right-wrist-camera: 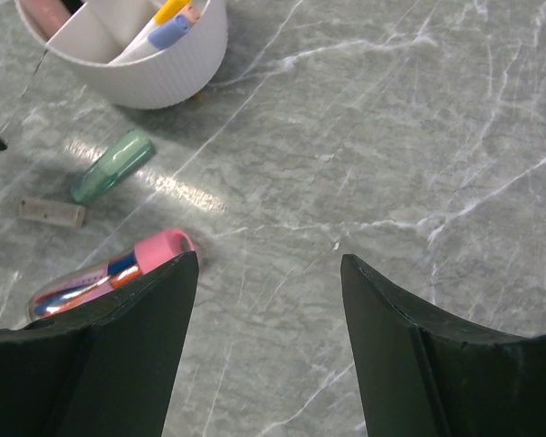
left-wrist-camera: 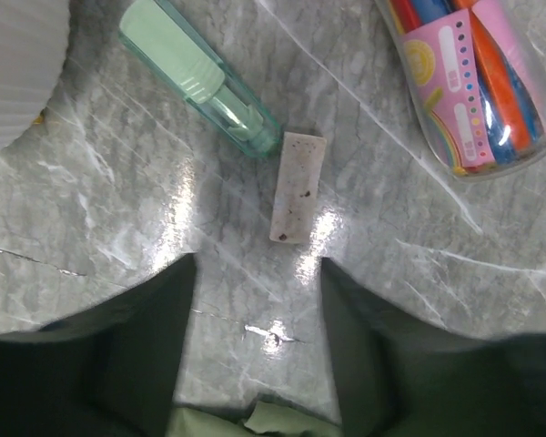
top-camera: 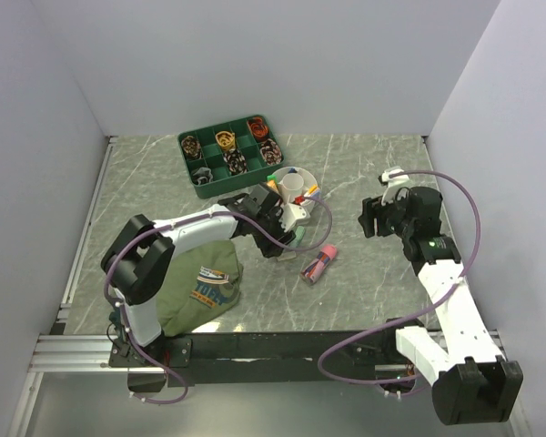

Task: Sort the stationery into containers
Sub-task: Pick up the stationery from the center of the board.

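The round white desk cup (top-camera: 293, 193) stands mid-table with several pens in it; it also shows in the right wrist view (right-wrist-camera: 136, 50). A mint-green highlighter (left-wrist-camera: 200, 77) and a small grey eraser (left-wrist-camera: 297, 188) lie on the table just ahead of my open, empty left gripper (left-wrist-camera: 257, 266). A clear tube with a pink cap, holding orange and blue pens (left-wrist-camera: 473, 77), lies to their right; it shows from above (top-camera: 318, 264) and in the right wrist view (right-wrist-camera: 109, 273). My right gripper (right-wrist-camera: 268, 264) is open and empty, hovering right of that tube.
A green compartment tray (top-camera: 229, 155) of coiled items stands behind the cup. A folded olive-green shirt (top-camera: 200, 282) lies at the front left under the left arm. White walls close in the table on three sides.
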Tool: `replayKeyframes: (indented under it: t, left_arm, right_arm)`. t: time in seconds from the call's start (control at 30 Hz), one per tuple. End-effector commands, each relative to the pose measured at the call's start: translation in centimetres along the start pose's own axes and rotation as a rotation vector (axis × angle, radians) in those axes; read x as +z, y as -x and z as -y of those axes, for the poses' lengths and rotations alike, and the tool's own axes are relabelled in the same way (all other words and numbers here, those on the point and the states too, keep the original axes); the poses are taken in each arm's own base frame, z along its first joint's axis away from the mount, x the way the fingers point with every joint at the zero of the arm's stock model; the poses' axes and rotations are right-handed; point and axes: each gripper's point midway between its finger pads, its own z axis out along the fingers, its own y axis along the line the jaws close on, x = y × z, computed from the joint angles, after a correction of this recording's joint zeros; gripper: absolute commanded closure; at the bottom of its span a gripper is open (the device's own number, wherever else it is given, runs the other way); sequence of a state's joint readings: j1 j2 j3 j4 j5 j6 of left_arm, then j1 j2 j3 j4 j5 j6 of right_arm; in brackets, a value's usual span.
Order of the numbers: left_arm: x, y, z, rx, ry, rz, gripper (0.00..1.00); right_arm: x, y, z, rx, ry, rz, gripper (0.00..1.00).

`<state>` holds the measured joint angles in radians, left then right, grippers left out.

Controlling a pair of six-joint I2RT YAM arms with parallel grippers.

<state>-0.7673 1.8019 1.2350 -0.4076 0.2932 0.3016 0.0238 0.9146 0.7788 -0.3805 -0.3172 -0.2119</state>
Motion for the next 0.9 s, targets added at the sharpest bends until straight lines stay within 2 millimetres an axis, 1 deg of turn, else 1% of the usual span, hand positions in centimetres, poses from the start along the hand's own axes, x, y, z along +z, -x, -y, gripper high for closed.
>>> replayKeyframes:
  t: [0.0, 0.07, 0.17, 0.2, 0.37, 0.5, 0.63, 0.8, 0.87]
  left_arm:
    - [0.0, 2.0, 0.5, 0.030, -0.039, 0.031, 0.35]
    - [0.6, 2.1, 0.5, 0.028, -0.048, 0.018, 0.36]
    - [1.3, 2.4, 0.5, 0.024, -0.046, 0.012, 0.37]
    - [1.6, 2.3, 0.7, 0.030, -0.045, 0.004, 0.37]
    - [2.7, 1.9, 1.6, 0.031, -0.055, -0.024, 0.41]
    - [3.3, 1.3, 2.2, 0.045, -0.051, -0.042, 0.41]
    - [3.8, 1.1, 2.0, 0.041, -0.038, -0.052, 0.41]
    - [4.9, 0.4, 1.4, 0.033, -0.018, -0.078, 0.42]
    - [5.3, 0.0, 1.4, 0.035, -0.020, -0.087, 0.45]
  right_arm:
    - [-0.7, -0.6, -1.0, -0.042, 0.048, -0.003, 0.28]
    - [-0.6, -1.1, -1.1, -0.043, 0.050, -0.012, 0.28]
    - [-0.4, -0.9, -1.0, -0.040, 0.046, -0.004, 0.28]
    - [-0.4, -0.7, -1.0, -0.039, 0.045, 0.003, 0.28]
    - [-0.3, -0.4, -0.7, -0.048, 0.035, 0.009, 0.28]
    - [-0.2, -0.7, -0.7, -0.048, 0.034, 0.004, 0.28]
    - [-0.1, -0.9, -0.7, -0.040, 0.036, 0.003, 0.28]
    - [0.0, -1.0, -0.7, -0.038, 0.033, 0.004, 0.28]
    - [0.0, -1.1, -0.8, -0.036, 0.036, 0.001, 0.28]
